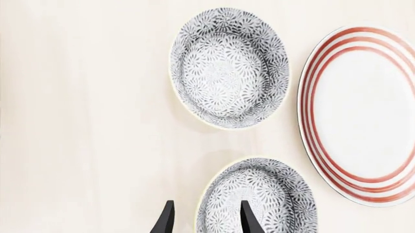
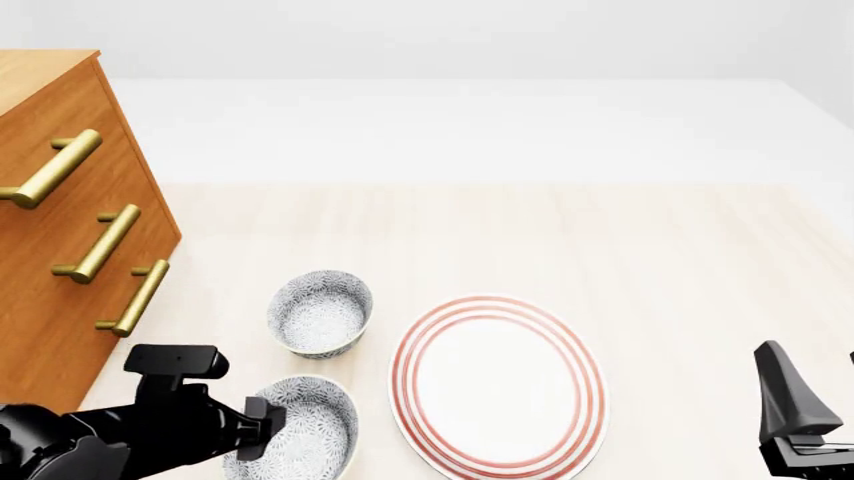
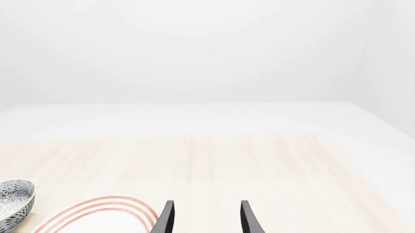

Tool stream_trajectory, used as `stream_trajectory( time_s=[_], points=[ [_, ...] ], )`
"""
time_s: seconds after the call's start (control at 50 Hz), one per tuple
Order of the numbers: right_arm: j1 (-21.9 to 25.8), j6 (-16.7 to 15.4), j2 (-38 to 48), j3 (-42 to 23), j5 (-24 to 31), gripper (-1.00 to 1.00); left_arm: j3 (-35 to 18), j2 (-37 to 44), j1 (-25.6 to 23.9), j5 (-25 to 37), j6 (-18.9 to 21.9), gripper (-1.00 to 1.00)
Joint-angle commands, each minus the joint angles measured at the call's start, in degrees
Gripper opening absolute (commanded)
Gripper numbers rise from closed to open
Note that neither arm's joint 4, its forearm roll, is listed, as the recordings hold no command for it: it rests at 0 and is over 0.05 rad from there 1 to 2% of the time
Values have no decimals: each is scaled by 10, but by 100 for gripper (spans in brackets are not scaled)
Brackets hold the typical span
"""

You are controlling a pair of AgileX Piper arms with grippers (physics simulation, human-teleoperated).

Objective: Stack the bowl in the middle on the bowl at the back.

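Note:
Two alike grey-speckled white bowls stand left of a plate. The bowl at the back (image 2: 320,312) (image 1: 228,68) stands free, and it also shows in the right wrist view (image 3: 13,199). The bowl in the middle (image 2: 300,430) (image 1: 259,199) lies nearer, partly under my left arm. My left gripper (image 1: 206,203) (image 2: 260,422) is open above that bowl's left rim, one finger over the table and the other over the bowl's inside. Far off at the table's near right, my right gripper (image 3: 206,203) (image 2: 814,385) hangs open and holds nothing.
A large white plate with red rings (image 2: 497,385) (image 1: 370,116) (image 3: 104,208) lies right of the bowls, close to them. A wooden drawer cabinet with brass handles (image 2: 67,220) stands along the left side, near the bowls.

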Motion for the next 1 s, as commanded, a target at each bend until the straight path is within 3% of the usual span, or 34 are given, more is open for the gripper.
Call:
stream_trajectory(
  time_s=[0.02, 0.48, 0.5, 0.82, 1.0],
  points=[
    [1, 0, 2, 0, -2, 100, 23, 22, -14, -32, -8, 100],
    [1, 1, -1, 0, 1, 100, 48, 54, -37, -82, -19, 100],
    [0, 1, -1, 0, 1, 100, 48, 51, -37, -80, -19, -100],
    [1, 1, -1, 1, 0, 100, 20, 3, -3, -19, 9, -100],
    [2, -1, 0, 1, -2, 100, -13, -69, 1, 65, 1, -100]
  ],
)
